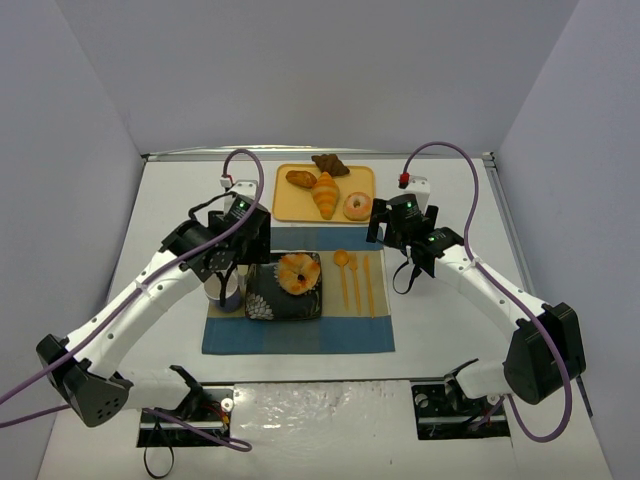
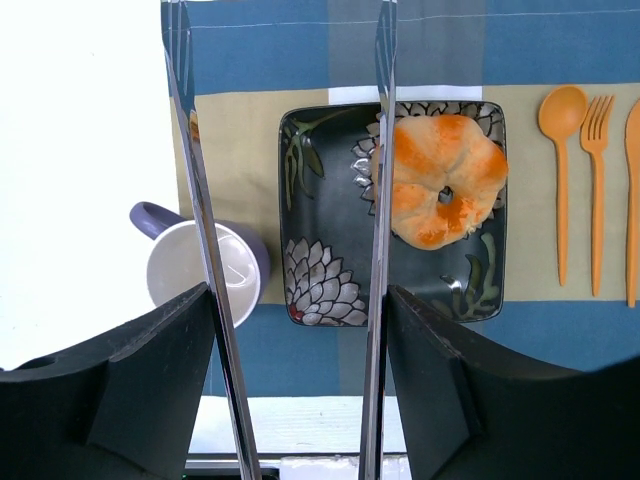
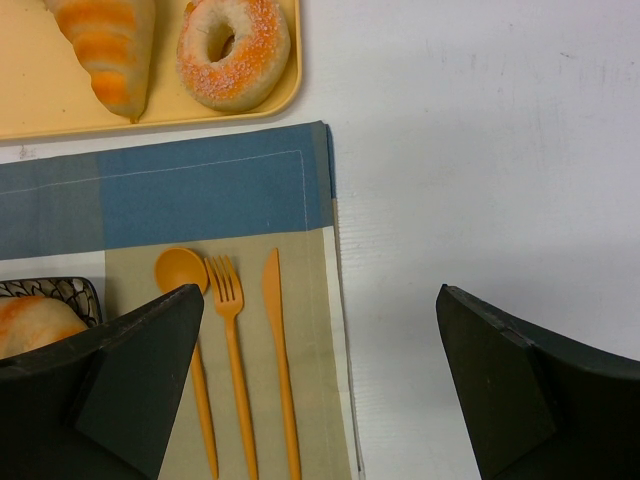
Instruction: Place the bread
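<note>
Hidden: the left gripper's [image 2: 281,30] blade tips run off the top edge of its wrist view. From above, the left arm [image 1: 150,290] covers part of the mug [image 2: 200,275]. The frame edge cuts the knife [image 2: 633,200].
Bread [image 2: 445,180]: round, golden-orange, with a knotted top and pale patches. It lies in the plate's far right corner.
Plate [image 2: 320,290]: square, dark and glossy with white flowers, on the placemat's left half.
Placemat [image 1: 300,335]: blue-and-beige cloth.
Left gripper: two long, shiny metal blades, well apart, holding nothing. One crosses the bread's left edge; contact cannot be told.
Right gripper [image 3: 320,380]: black fingers spread wide, empty, over the placemat's right edge.
Cutlery: orange spoon [image 2: 560,150], fork [image 2: 597,150] and knife, right of the plate.
Tray [image 1: 290,205]: yellow, at the table's far edge, holding a croissant [image 1: 325,193] and a sugared donut [image 1: 357,206].
</note>
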{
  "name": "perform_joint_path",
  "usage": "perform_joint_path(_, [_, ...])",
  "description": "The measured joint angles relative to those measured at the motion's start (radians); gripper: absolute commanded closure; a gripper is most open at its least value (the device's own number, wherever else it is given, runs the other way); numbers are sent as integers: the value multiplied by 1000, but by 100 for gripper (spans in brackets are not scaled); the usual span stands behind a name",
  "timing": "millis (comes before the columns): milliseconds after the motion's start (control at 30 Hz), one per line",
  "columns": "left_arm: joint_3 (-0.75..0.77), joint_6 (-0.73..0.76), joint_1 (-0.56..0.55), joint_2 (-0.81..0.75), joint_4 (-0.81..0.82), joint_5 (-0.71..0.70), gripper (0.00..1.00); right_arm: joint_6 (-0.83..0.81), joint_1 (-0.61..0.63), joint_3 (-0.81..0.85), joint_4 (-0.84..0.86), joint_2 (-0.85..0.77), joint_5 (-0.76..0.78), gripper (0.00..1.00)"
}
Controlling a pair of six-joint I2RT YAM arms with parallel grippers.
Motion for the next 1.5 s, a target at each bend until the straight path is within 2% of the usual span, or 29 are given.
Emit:
perform_joint_path(633, [14, 118, 249, 8, 32, 131, 38, 0, 0, 0, 0, 0, 0, 0])
perform_joint_path(1500, [13, 176, 450, 49, 87, 242, 38, -5, 0, 7, 0, 0, 0, 0])
